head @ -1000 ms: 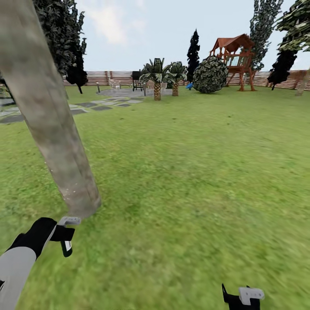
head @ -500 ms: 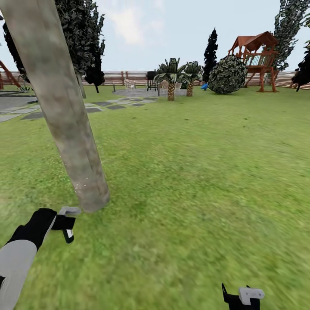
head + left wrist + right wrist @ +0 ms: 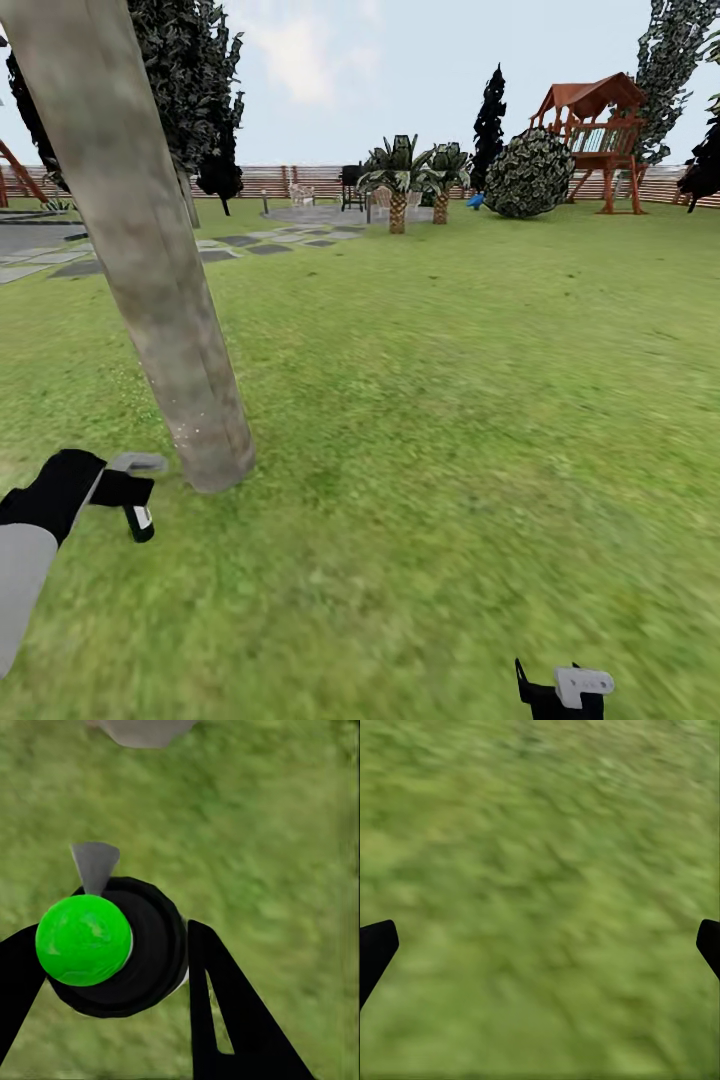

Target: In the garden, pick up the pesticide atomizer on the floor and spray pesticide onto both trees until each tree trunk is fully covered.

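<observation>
Atomizer in hand, first trunk being approached.
At lower left, the left pincer (image 3: 128, 492) is pinching the atomizer (image 3: 112, 945), nozzle nearing the trunk (image 3: 150, 250); pale spray specks are visible on the lower trunk, so this tree looks at least partly sprayed. At lower right, the right pincer (image 3: 540, 945) is hanging spread over grass.

The trunk (image 3: 150, 260) is running off the head view's top edge, its crown unseen. The right gripper (image 3: 560, 690) is being cut by the bottom edge. The atomizer (image 3: 112, 945) is perhaps hiding its body beneath its cap.
</observation>
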